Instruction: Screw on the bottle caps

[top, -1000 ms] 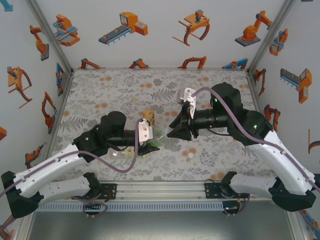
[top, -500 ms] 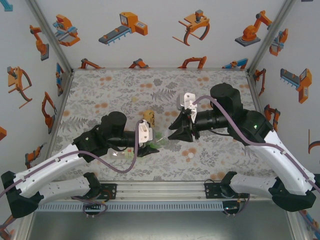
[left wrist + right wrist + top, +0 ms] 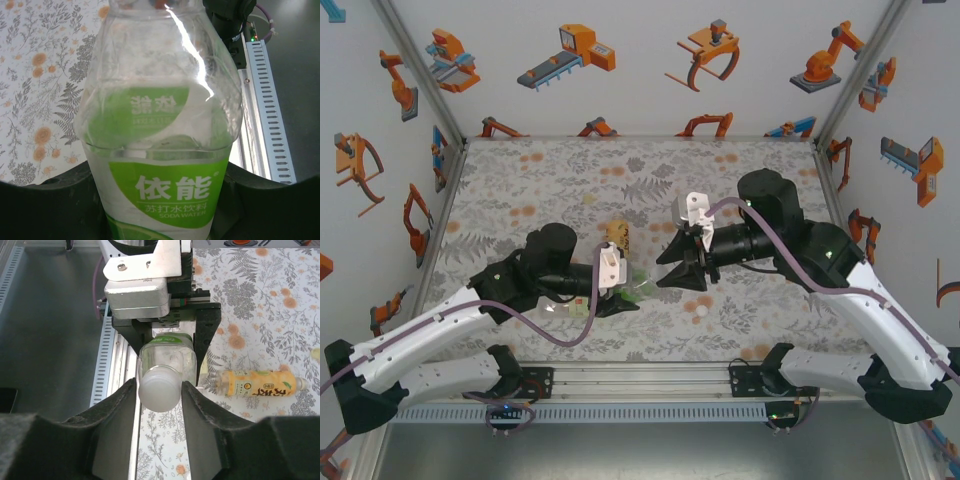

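Capping a clear green-label plastic bottle (image 3: 160, 150), dead centre of top view.
Light, thin-walled, slippery, probably squashy. Best held at the label, left gripper (image 3: 625, 297) clamped there. Small white round plastic cap (image 3: 159, 388) on the neck inside right gripper (image 3: 665, 278). Pinched or loose, can't tell.

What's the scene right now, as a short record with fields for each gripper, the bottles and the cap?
left gripper: shut on the green-label bottle, held on its side
right gripper: fingers flanking the white cap; grip unclear
white cap: on the green-label bottle's neck
yellow-orange bottle: lying on its side on the table
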Controlling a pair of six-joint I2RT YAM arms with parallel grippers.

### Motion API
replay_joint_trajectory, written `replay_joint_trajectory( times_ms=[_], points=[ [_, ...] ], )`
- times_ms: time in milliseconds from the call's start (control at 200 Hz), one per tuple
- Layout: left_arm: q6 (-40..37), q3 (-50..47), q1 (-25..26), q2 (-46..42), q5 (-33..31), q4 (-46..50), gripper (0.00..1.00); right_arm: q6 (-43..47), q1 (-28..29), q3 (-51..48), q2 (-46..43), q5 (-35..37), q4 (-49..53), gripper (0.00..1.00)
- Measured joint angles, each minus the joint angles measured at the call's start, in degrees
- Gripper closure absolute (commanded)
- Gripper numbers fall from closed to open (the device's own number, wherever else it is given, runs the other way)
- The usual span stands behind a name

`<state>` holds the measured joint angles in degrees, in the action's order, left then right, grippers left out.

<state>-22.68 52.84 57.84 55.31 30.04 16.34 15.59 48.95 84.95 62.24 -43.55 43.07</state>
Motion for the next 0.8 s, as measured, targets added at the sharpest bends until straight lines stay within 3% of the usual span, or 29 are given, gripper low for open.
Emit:
replay_joint_trajectory(
  times_ms=[501, 646, 691, 801],
  points=[
    [0.2, 0.0, 0.2, 0.5, -0.5, 0.0, 1.0, -1.1, 1.0, -3.9, -1.3, 2.5, -3.4, 0.6],
    [0.5, 0.0, 0.3, 0.5, -0.3, 0.0, 1.0, -0.7, 1.1, -3.9, -1.4, 3.5, -3.4, 0.95],
    [0.7, 0.0, 0.3, 0.5, -0.3, 0.0, 1.0, -0.3, 1.2, -3.9, -1.4, 3.6, -3.5, 1.0],
    [0.8, 0.1, 0.3, 0.5, -0.1, 0.0, 1.0, 1.4, 1.4, -3.9, -1.6, 3.5, -3.1, 1.0]
  ],
)
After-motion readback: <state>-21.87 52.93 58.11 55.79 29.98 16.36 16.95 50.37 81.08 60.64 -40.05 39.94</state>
